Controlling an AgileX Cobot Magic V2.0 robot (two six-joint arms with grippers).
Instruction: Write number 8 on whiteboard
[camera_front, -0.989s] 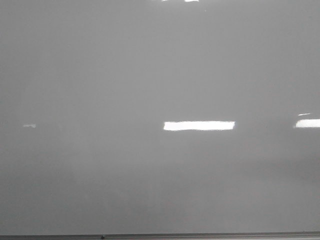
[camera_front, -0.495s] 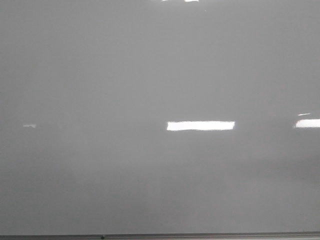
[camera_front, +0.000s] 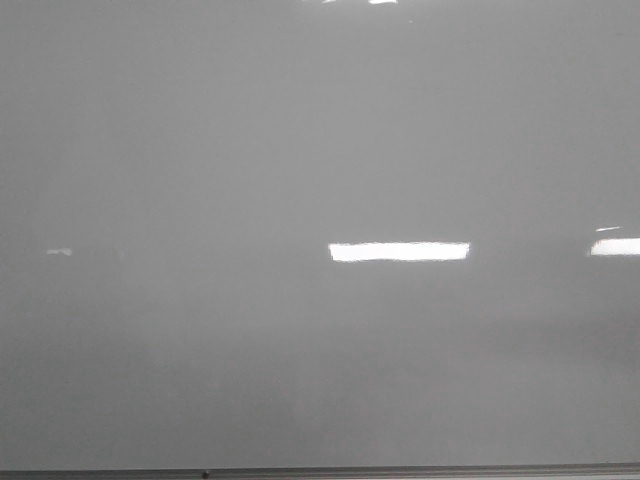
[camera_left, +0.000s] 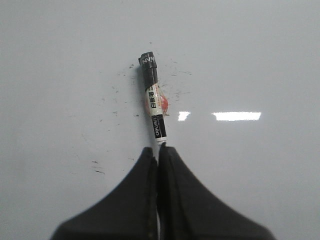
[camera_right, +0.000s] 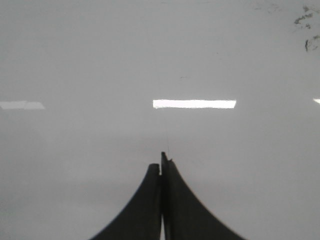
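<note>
The whiteboard (camera_front: 300, 150) is a glossy pale grey board that fills the front view, with a thin dark edge along the bottom. No number 8 shows on it in any view. Neither gripper shows in the front view. In the left wrist view my left gripper (camera_left: 159, 150) is shut on a marker (camera_left: 154, 100) with a white label and a black tip; the tip is against or very near the whiteboard (camera_left: 260, 60). In the right wrist view my right gripper (camera_right: 161, 162) is shut and empty over the whiteboard (camera_right: 75, 60).
Small dark ink specks and short strokes (camera_left: 97, 170) lie around the marker tip. Dark smudges (camera_right: 307, 30) sit at one corner of the right wrist view. Bright rectangular light reflections (camera_front: 398, 251) lie on the board.
</note>
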